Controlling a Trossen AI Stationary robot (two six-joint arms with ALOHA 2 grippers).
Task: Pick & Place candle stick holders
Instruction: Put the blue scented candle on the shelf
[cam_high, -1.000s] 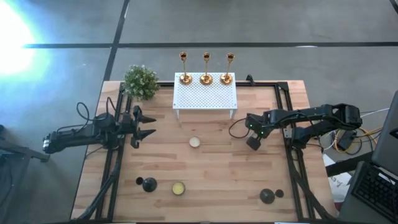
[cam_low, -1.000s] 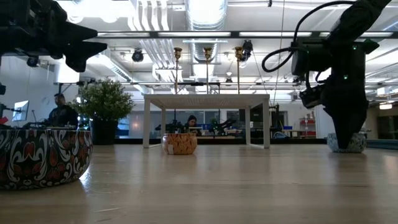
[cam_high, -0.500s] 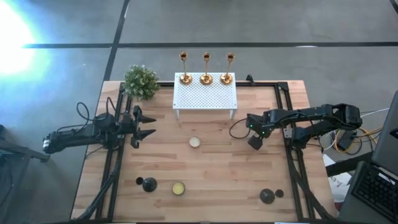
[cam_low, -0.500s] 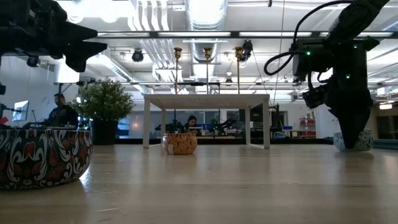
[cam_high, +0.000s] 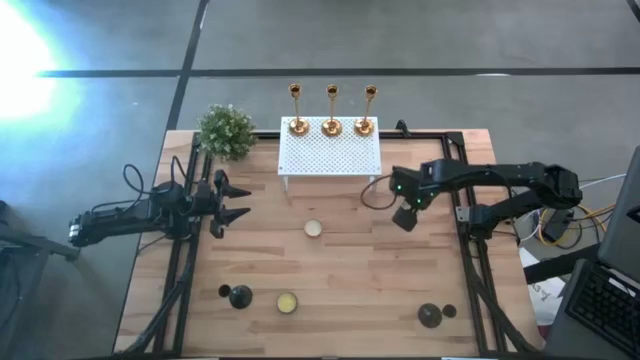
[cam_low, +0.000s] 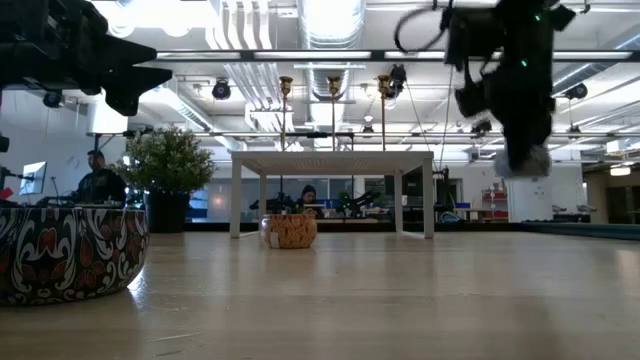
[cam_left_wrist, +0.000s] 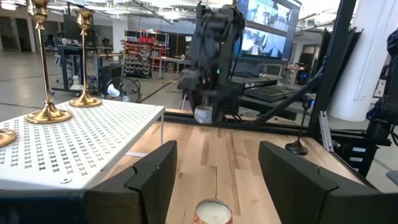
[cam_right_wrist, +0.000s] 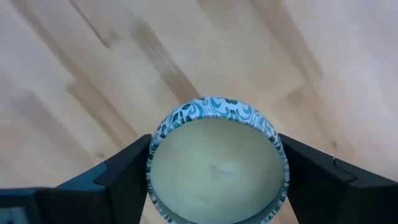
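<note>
Wooden table (cam_high: 340, 270), framed by black rails. White perforated rack (cam_high: 331, 154) stands at the far middle edge; potted plant (cam_high: 226, 131) just to its left.

Left arm waits over the table's left side; left gripper (cam_high: 236, 200) points toward the centre, fingers spread apart, nothing between them.

Right arm reaches in from the right edge. Right gripper (cam_high: 404, 216) hangs above the table just off the rack's right front corner, clear of the board in the low view. Its fingers (cam_right_wrist: 118, 171) are clamped on a blue-patterned candle tin (cam_right_wrist: 217, 162), cream wax facing the wrist camera, one finger against each side of the rim.

Three gold candlesticks (cam_high: 331, 110) stand upright in a row along the rack's far edge, untouched. Two black candle holders sit near the front edge: one at front left (cam_high: 240, 296), one at front right (cam_high: 430, 316).

Two more candle tins rest on the board: one in front of the rack (cam_high: 313, 229), one near the front, just beside the left black holder (cam_high: 287, 303).
</note>
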